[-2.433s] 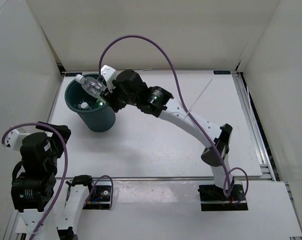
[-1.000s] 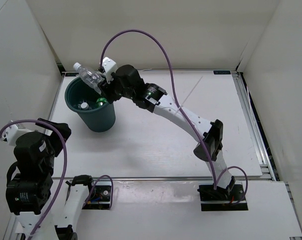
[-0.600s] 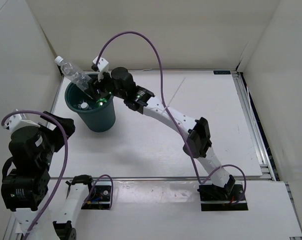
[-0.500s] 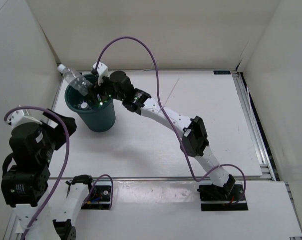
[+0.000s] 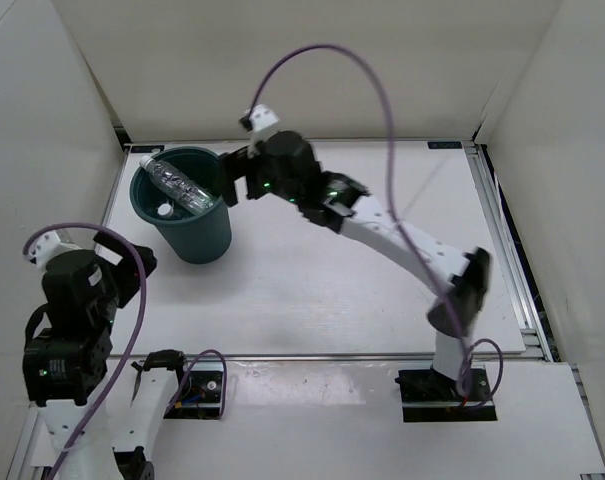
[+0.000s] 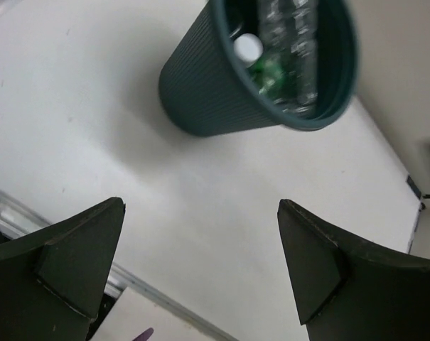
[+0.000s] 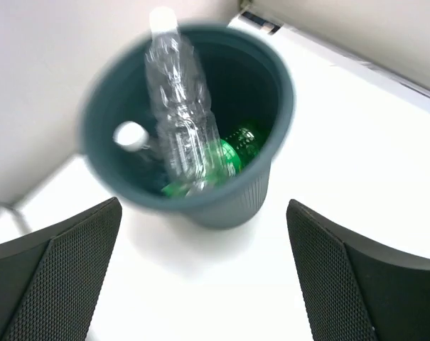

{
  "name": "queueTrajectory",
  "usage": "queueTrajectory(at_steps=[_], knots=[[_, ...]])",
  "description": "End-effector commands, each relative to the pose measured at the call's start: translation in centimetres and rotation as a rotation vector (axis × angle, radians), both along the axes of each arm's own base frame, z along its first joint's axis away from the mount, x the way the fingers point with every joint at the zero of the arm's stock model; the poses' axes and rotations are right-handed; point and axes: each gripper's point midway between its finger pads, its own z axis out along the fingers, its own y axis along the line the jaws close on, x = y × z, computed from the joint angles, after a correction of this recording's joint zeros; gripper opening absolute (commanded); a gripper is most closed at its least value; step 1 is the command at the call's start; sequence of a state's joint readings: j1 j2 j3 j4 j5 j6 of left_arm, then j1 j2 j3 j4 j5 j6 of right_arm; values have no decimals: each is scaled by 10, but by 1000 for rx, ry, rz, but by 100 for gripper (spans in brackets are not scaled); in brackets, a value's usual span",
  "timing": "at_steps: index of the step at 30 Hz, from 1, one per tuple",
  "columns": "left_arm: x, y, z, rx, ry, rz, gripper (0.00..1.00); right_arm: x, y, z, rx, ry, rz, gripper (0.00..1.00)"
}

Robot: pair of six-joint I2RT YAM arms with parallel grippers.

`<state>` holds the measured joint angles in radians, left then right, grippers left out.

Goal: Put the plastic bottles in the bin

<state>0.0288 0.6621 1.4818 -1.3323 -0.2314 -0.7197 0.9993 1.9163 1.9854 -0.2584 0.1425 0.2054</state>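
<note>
Beside the bin [image 5: 197, 240], draw the wide-open, empty right gripper [image 5: 230, 178] back clear of the leaning bottle [image 5: 182, 187], with the left gripper [image 6: 200, 213] equally wide.

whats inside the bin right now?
In the bin: a clear bottle slanting up to the rim, a white cap beside it, something green beneath. The floor and anything lower are covered.

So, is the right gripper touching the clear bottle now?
Apart. The right wrist view shows the right gripper open, with the clear bottle leaning inside the bin, well beyond both fingers.
</note>
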Motion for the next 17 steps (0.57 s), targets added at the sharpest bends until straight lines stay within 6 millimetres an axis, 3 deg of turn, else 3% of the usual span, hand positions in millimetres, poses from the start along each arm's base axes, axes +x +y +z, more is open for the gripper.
queueTrajectory(at_steps=[1,3,4,7,8,9,10,12,13,14,15,17], knots=[[-7,2,-53,-77,143,79,100,-20,-77,39,61,171,-188,100],[-2,1,-68,-104,143,96,100,-29,-99,33,3,232,-195,100],[0,4,-69,-107,128,117,100,-38,-107,42,1,258,-156,100],[11,12,-67,-78,60,143,100,-53,-139,30,-78,355,-71,100],[12,14,-66,-57,46,140,100,-48,-151,25,-80,403,-83,100],[16,16,-69,-39,58,143,100,-61,-157,23,-88,462,-32,100],[21,20,-72,-6,87,145,100,-61,-175,18,-75,531,-46,100],[26,24,-77,15,122,154,100,-72,-183,13,-58,587,32,100],[27,27,-79,40,143,159,100,-72,-188,11,-52,582,39,100],[29,30,-81,50,155,175,100,-72,-196,26,-2,522,26,100],[31,40,-80,90,166,213,100,-67,-207,7,-14,538,-19,100],[35,51,-69,144,137,252,100,-67,-221,21,41,481,-31,100]])
